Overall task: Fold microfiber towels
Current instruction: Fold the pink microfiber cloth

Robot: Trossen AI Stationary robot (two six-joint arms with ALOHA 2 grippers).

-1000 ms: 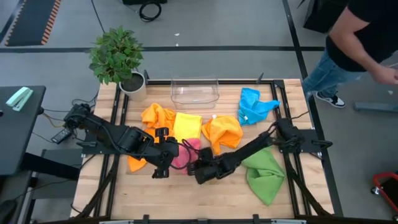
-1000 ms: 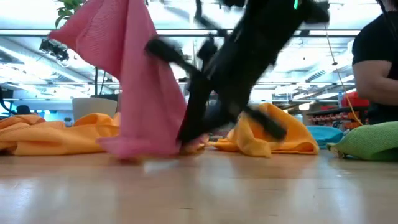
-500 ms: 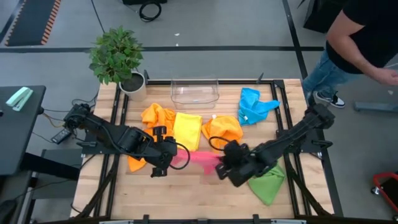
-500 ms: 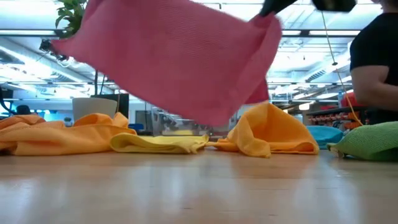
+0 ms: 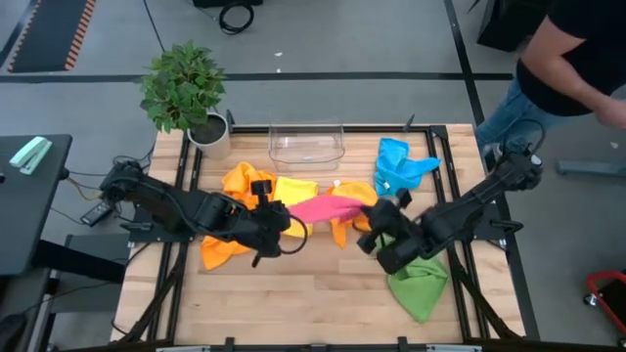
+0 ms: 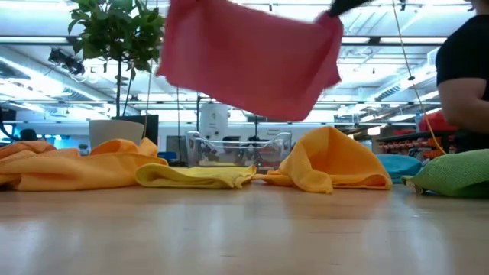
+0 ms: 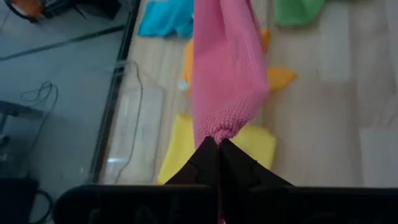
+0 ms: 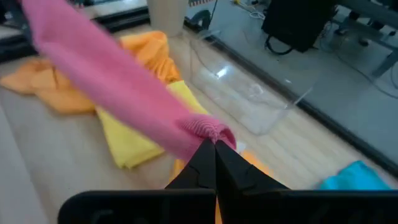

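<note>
1. Clear bin (image 5: 306, 145) at bench (image 5: 293, 303) far edge; contents not discernible.
2. Pink towel (image 5: 328, 207) stretched in air, in front of bin.
3. Left gripper (image 5: 279, 217) and right gripper (image 5: 370, 217) each clamped on a towel corner.

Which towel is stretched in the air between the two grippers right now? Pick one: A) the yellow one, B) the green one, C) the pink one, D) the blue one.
C: the pink towel hangs clear of the table, with the left gripper shut on one end and the right gripper shut on the other.
</note>
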